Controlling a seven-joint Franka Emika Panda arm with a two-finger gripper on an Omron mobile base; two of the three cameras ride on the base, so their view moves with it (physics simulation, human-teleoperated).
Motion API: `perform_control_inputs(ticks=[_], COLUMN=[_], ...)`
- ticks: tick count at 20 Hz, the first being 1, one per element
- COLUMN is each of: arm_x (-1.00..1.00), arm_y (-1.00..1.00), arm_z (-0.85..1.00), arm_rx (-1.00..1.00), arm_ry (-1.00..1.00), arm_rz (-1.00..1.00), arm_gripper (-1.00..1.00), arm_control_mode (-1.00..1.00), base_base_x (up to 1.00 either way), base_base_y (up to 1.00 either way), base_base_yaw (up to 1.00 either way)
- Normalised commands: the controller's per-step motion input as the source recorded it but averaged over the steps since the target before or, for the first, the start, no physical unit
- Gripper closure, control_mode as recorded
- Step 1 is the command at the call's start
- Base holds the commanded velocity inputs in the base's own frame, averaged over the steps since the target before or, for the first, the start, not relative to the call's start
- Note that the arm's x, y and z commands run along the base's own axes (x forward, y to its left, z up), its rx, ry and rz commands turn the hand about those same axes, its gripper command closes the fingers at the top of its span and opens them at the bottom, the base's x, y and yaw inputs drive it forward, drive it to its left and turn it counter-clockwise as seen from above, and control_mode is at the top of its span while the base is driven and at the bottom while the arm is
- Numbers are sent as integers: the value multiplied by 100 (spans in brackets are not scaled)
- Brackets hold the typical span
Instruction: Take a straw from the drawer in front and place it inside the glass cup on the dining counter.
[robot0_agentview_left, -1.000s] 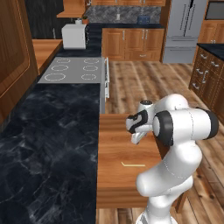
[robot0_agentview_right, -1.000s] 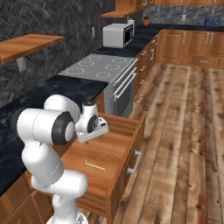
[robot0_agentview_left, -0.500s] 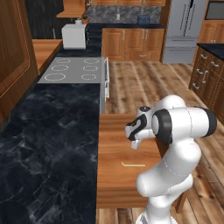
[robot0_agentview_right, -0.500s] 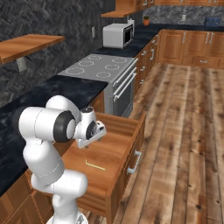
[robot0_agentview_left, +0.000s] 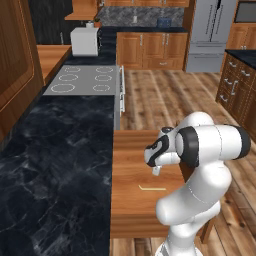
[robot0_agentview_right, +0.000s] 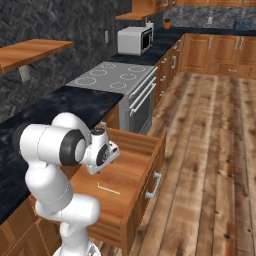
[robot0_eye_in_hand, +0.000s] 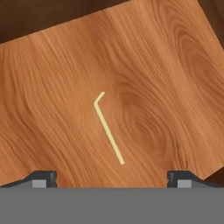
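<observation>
Kitchen interior. Plank wood floor (robot0_agentview_right: 210, 150); black marble bench (robot0_agentview_left: 55, 165) along a dark herringbone tile wall (robot0_agentview_right: 50, 25). Flat cooktop (robot0_agentview_left: 82, 80) set in the bench, oven (robot0_agentview_right: 140, 102) below; white microwave (robot0_agentview_right: 132, 40) beyond it. Brown wood cabinets (robot0_agentview_left: 150, 50) line the far wall beside a steel refrigerator (robot0_agentview_left: 210, 35). A wooden shelf (robot0_agentview_right: 30, 52) projects from the wall.
</observation>
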Motion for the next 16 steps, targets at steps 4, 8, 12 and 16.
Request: perform_control_inputs(ticks=[4, 8, 12, 16], arm_x=[-8, -4, -1, 0], arm_y=[3, 3, 3, 0], arm_z=[0, 0, -6, -23], arm_rx=[0, 0, 0, -1], arm_ry=[0, 0, 0, -1], arm_rz=[7, 6, 5, 5], arm_gripper=[-100, -100, -100, -100], arm_control_mode=[-100, -100, -100, -100], base_base_x=[0, 0, 0, 0], base_base_y=[0, 0, 0, 0], base_base_yaw=[0, 0, 0, 0])
